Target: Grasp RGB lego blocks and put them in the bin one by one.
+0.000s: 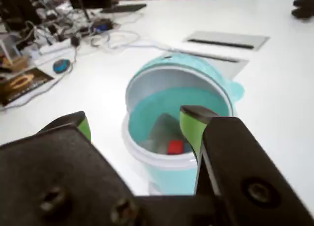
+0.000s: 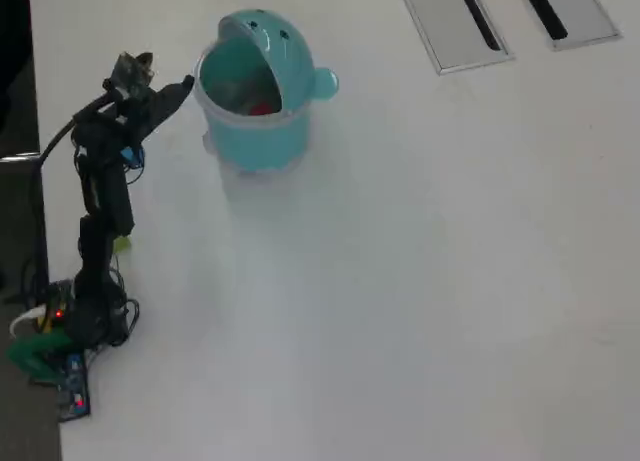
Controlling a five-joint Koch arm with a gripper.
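Note:
The teal bin (image 1: 211, 71) stands with its hooded opening facing my gripper, and it also shows in the overhead view (image 2: 262, 136). A red block (image 1: 175, 147) lies on the bin's floor and is visible from above (image 2: 262, 108). My gripper (image 1: 137, 117) is part open and empty, its green-padded fingers just in front of the bin's rim. In the overhead view the gripper (image 2: 183, 85) points at the bin's left side. A small blue bit (image 2: 131, 157) and a yellow-green bit (image 2: 122, 244) show beside the arm; I cannot tell whether they are blocks.
Cables, a power strip and a blue device (image 1: 61, 65) clutter the far left in the wrist view. Two grey cable hatches (image 2: 455, 26) are set into the white table (image 2: 420, 281) at the top right. The table's edge runs just left of the arm's base (image 2: 75, 331).

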